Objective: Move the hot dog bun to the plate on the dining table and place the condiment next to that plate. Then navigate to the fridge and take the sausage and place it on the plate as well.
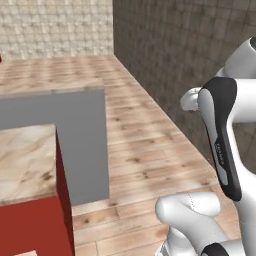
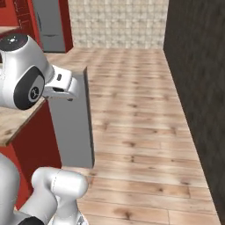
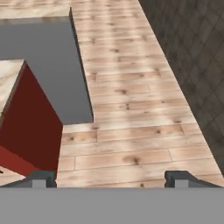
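Facing plank wood floor, pale boards with knots, running toward tiled back wall; dark stone-textured wall along right. Grey slab-sided unit, plain matte, stands just left of hand; beside it marbled beige counter top over red base. Grey fridge, tall, flat-fronted, far ahead-left between red cabinets. Gripper spread wide, holding nothing. Sausage presumably inside fridge; cannot confirm.

Jaws wide apart over wood floor, grey panel & red cabinet at left.
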Tool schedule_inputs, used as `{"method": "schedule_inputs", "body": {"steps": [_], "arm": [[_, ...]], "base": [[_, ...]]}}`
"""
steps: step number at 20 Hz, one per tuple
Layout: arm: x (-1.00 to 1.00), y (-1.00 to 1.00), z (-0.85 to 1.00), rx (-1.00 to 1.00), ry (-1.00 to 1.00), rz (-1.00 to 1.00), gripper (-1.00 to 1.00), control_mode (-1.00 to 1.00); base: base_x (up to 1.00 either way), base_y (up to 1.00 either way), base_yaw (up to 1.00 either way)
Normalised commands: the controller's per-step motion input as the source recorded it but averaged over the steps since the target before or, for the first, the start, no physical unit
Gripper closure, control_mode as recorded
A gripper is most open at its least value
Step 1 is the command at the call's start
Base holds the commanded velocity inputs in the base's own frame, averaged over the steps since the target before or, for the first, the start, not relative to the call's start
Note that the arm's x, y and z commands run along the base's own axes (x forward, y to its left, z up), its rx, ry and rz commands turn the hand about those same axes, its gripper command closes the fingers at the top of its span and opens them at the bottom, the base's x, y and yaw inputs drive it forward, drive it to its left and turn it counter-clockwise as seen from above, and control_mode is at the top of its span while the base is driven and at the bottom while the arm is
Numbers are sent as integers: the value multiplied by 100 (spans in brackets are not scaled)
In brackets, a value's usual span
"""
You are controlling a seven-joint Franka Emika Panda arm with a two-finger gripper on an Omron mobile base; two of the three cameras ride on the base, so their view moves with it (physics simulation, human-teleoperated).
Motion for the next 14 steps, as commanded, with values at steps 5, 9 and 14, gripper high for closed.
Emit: {"method": "schedule_inputs", "body": {"steps": [5,9,14], "arm": [[0,0,0,0,0,0,-100,100],[0,0,0,0,0,0,-100,100],[0,0,0,0,0,0,-100,100]], "base": [[100,-77,0],[100,-53,0],[100,-43,0]]}}
